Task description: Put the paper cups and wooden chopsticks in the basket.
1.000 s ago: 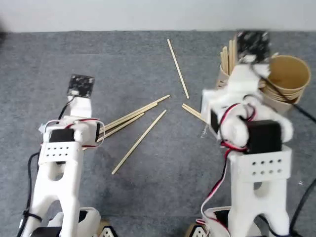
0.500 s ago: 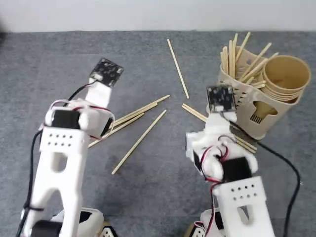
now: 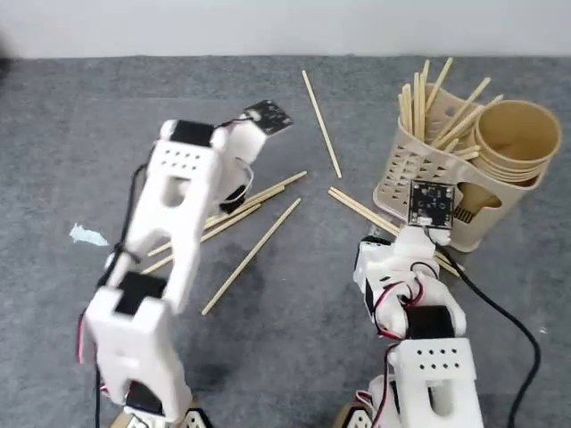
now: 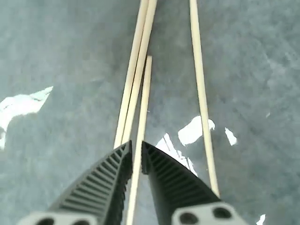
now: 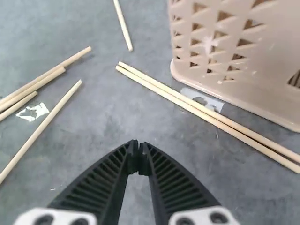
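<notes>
A beige basket (image 3: 426,171) at the right holds stacked paper cups (image 3: 522,134) and several wooden chopsticks (image 3: 419,98). A bunch of chopsticks (image 3: 254,201) lies mid-table, and a lone stick (image 3: 252,254) lies nearer me. My left gripper (image 4: 136,147) hovers low over the bunch (image 4: 140,56), its jaws a narrow slit apart, and one stick (image 4: 144,93) runs under the slit. My right gripper (image 5: 137,157) is shut and holds nothing. It hangs above bare mat, short of a chopstick pair (image 5: 197,110) beside the basket (image 5: 234,56).
One chopstick (image 3: 321,123) lies toward the back of the grey mat. The pair (image 3: 357,203) runs along the basket's foot under the right arm (image 3: 415,267). A pale scrap (image 3: 87,235) lies at the left. Shiny tape patches (image 4: 18,103) dot the mat.
The left arm has swung forward and right, from its side of the mat onto the chopstick bunch. The right arm has come down low near the basket.
</notes>
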